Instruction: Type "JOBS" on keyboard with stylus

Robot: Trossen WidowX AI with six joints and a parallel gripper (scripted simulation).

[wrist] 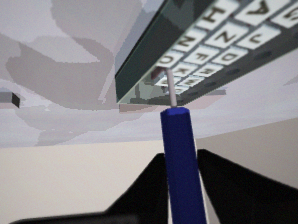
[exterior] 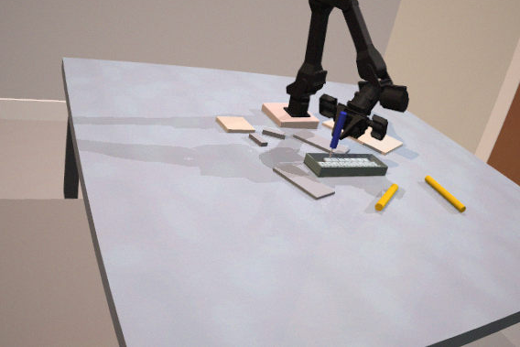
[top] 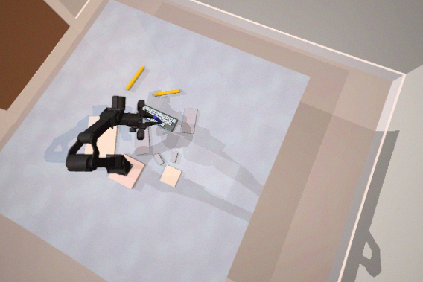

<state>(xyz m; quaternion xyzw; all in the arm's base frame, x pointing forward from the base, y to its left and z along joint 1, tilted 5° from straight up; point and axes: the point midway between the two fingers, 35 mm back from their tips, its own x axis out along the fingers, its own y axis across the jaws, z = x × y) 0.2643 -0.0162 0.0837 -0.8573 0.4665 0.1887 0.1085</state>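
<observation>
I have the hand clenched on the stylus, tilted, tip down on the keyboard end nearest the arm's base, mid-counter; 2 yellow rods beside it.

Two yellow rods lie on the grey-blue table top, on the far side of the gripper from the arm's base: one rod nearer, the other rod further out (the two well apart, not parallel). Beside the gripper lie a long grey slat, two small grey blocks and a beige square tile. A pale board lies flat beneath and behind the gripper.
</observation>
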